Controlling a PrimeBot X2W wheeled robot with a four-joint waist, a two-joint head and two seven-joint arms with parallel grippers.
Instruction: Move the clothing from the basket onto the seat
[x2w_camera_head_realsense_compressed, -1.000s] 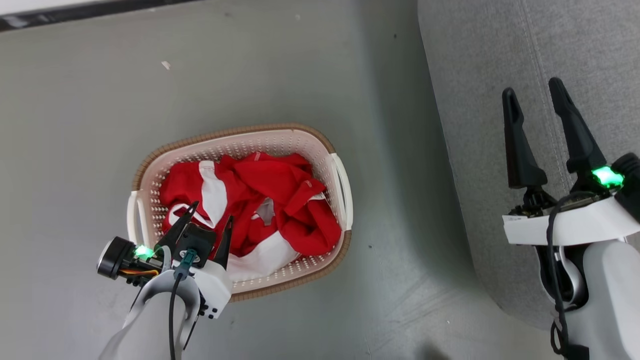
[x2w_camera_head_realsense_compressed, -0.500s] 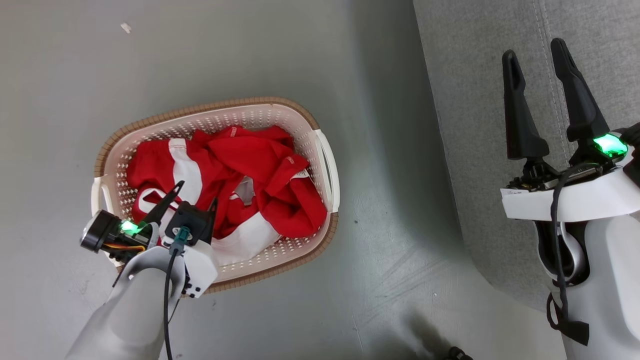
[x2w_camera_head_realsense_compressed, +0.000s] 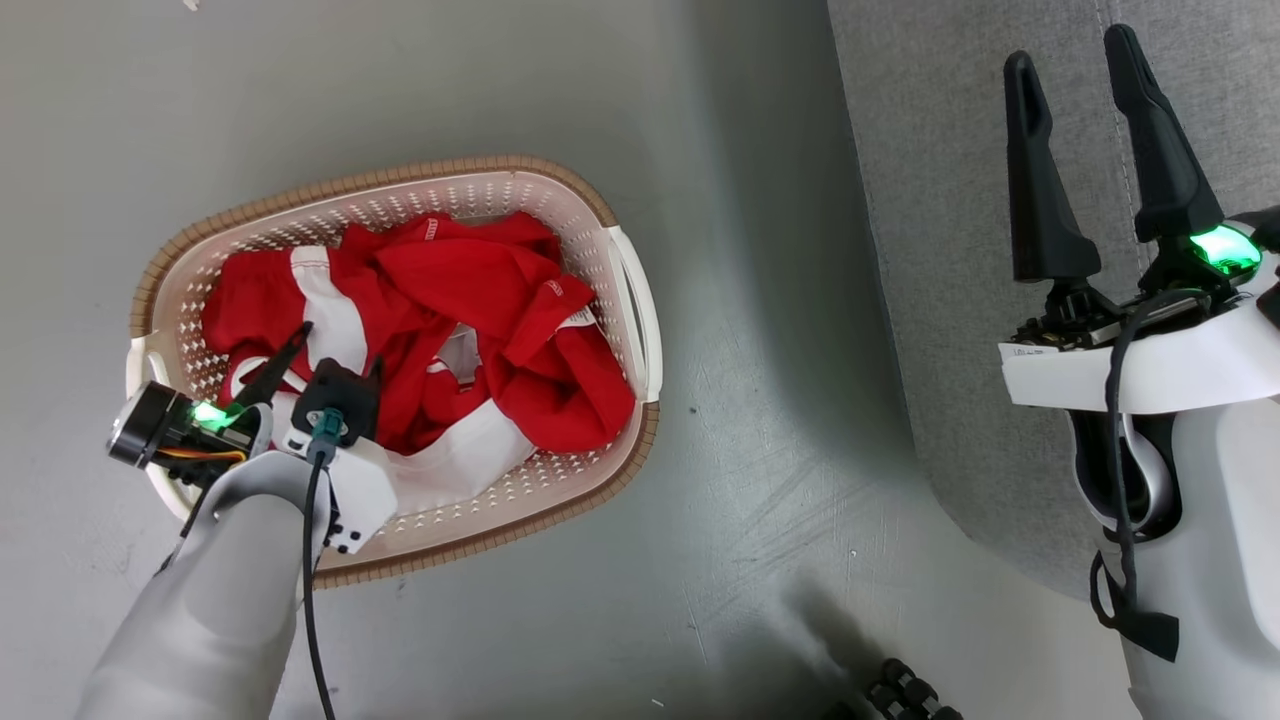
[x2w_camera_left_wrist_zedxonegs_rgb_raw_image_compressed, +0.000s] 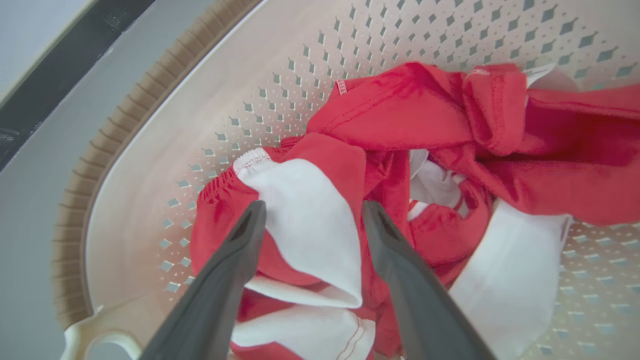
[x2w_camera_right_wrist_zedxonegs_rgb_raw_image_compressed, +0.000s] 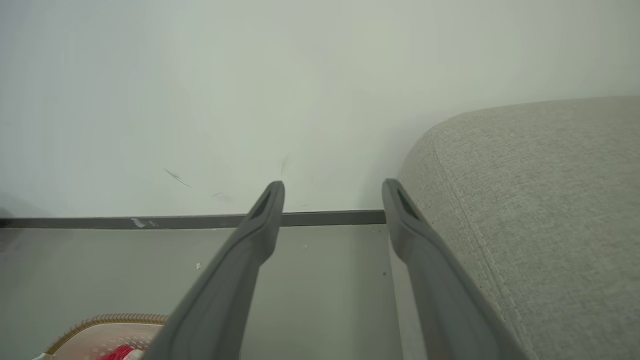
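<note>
1. Soft red fabric clothing with white panels (x2w_camera_head_realsense_compressed: 500, 300) lies heaped inside the cream-white perforated plastic basket with a brown ribbed rim (x2w_camera_head_realsense_compressed: 400, 178). The heap covers most of the basket's bottom.
2. Left gripper (x2w_camera_head_realsense_compressed: 340, 345) is down inside the basket at its near-left end. Its fingers are spread wide, one on each side of a white fold of the clothing, and nothing is pinched. Whether the tips touch cloth, cannot tell.
3. Right gripper (x2w_camera_head_realsense_compressed: 1068, 48) has its fingers apart and holds nothing. It hangs over the large grey fabric-upholstered seat (x2w_camera_head_realsense_compressed: 940, 200), well apart from the basket.
4. In the way: the basket's wall rings the heap on all sides. A white side handle (x2w_camera_head_realsense_compressed: 640, 310) sits on the side facing the seat. A small dark ribbed object (x2w_camera_head_realsense_compressed: 905, 695) lies at the bottom edge of the head view, near the seat's corner. It is too cut off to identify.
5. Edges: the seat's border is rounded, with a stitched seam running along it. The basket stands apart from it, with a band of bare floor between them.
6. Surface: smooth grey floor (x2w_camera_head_realsense_compressed: 760, 500) with faint scuffs.
7. Room, from the right wrist view: a pale wall (x2w_camera_right_wrist_zedxonegs_rgb_raw_image_compressed: 250, 75) with a dark baseboard strip (x2w_camera_right_wrist_zedxonegs_rgb_raw_image_compressed: 150, 221) at its foot.
</note>
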